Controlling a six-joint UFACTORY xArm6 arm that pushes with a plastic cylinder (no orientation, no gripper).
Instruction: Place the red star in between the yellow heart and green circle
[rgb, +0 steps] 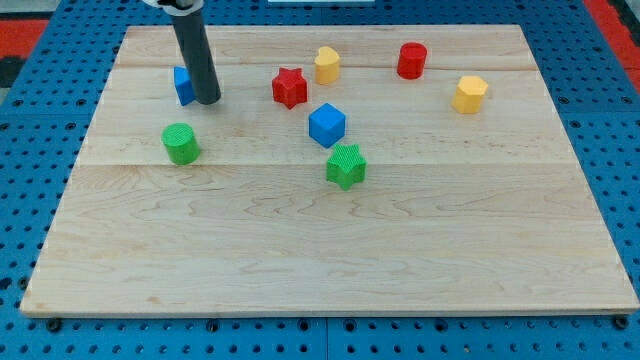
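The red star (290, 87) lies on the wooden board (330, 250) near the view's top, left of centre. The yellow heart (327, 64) sits just to its upper right, close by. The green circle (181, 143) lies to the lower left of the star. My tip (207, 100) rests on the board left of the red star, right beside a blue block (183, 85) that the rod partly hides, and above the green circle.
A blue cube (326, 124) and a green star (346, 166) lie below the red star. A red cylinder (411, 60) and a yellow hexagon block (469, 94) sit at the view's upper right. Blue pegboard surrounds the board.
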